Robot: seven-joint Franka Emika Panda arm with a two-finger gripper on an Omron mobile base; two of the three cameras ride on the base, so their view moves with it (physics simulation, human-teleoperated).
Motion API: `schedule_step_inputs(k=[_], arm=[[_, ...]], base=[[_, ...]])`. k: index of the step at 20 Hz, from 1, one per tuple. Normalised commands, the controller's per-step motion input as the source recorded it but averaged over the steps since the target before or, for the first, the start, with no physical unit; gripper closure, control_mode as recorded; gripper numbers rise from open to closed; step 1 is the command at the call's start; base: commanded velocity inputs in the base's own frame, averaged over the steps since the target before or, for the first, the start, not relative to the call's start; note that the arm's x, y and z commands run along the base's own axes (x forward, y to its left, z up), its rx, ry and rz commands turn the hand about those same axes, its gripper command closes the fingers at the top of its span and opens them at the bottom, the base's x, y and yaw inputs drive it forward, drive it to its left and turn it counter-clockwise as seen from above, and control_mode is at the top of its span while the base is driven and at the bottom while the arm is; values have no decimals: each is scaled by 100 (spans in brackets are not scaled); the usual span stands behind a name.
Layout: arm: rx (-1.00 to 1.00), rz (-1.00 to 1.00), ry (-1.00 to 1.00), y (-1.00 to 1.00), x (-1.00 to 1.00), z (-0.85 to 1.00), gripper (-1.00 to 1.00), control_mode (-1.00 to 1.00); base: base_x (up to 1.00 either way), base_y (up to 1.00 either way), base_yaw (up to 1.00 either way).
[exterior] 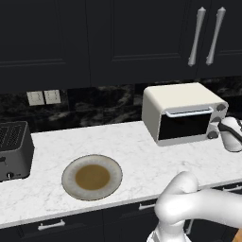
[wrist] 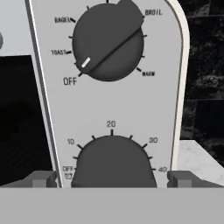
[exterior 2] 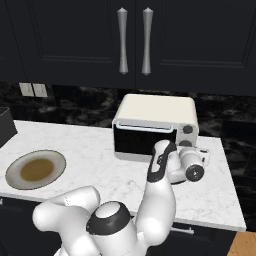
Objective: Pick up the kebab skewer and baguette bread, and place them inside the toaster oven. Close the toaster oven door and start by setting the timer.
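pincer: the pincer (wrist: pixel 112 179) is right up at the knob side of the toaster oven (exterior: pixel 182 113), fingers spread apart, one tip low on each side of the timer knob (wrist: pixel 113 162). Nothing clamped yet as far as I can tell; there's daylight between each tip and the knob.

timer knob: dead ahead of the pincer, basically centred between the tips. Dial marks run OFF, 10, 20, 30, 40 in an arc over it. Can't see its pointer since the bottom of the knob is cut off.

mode knob: the mode knob (wrist: pixel 108 41) sits straight above the timer one, white mark down near OFF/TOAST. Not the target, I'd say.

toaster oven door: the toaster oven door (exterior: pixel 185 125) looks closed, silver handle along the top edge. Glass is too dark to see what's inside.

plate: the plate (exterior: pixel 92 177) out on the tabletop (exterior: pixel 142 151) has nothing on it, so my guess is the food step is done and only the timer is left.

next move: probably pinch the tips in on the timer knob and twist it toward the numbers.

room: the tabletop's right end is just past the oven and a dark wall is behind it, so the wrist has open space on that side. The oven front is very close though, so pushing further in could bump the panel.
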Motion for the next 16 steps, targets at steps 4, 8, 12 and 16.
schedule_step_inputs(k=[4, 8, 12, 16], arm=[[0, 0, 0, 0, 9, 0, -100, -100], [0, 0, 0, 0, 14, 0, -100, -100], [0, 0, 0, 0, 6, -2, -100, -100], [0, 0, 0, 0, 0, -7, -100, -100]], base=[[0, 0, 0], [0, 0, 0], [0, 0, 0], [0, 0, 0]])
